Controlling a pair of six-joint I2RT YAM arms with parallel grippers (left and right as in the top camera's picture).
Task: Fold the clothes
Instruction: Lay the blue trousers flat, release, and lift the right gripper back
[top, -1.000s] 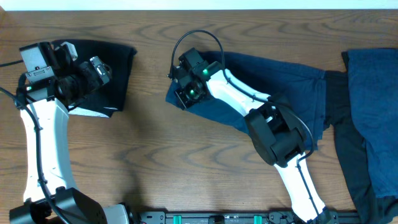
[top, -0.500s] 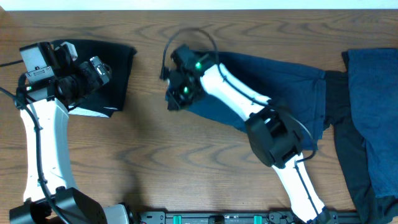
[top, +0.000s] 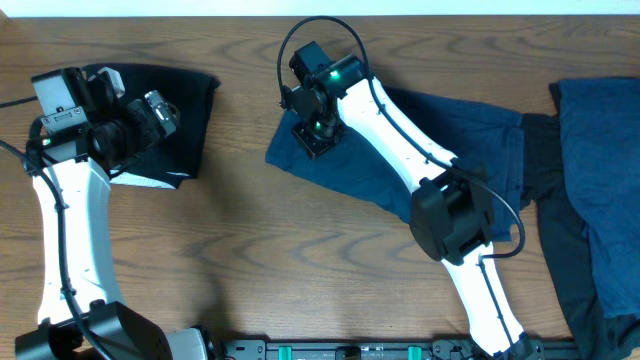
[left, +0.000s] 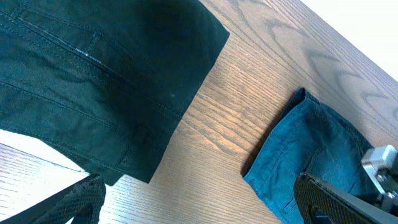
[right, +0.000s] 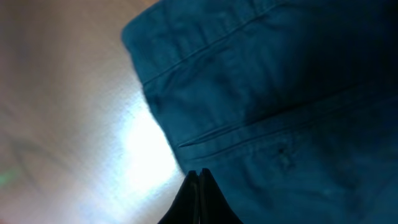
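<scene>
Now shut on nothing, the right gripper has drifted toward the wooden table's far edge, leaving the dark navy cloth garment unfolded; the left gripper gapes empty

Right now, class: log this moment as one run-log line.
left gripper: open, over black garment | right gripper: shut, over blue garment | fold: not done

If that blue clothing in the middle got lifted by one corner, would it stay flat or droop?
Probably droop: the blue garment lies limp and rumpled on the table, so it looks floppy. Its stitched seams suggest sturdy woven cloth, likely not fragile. Pushed, it would probably bunch rather than slide.
</scene>
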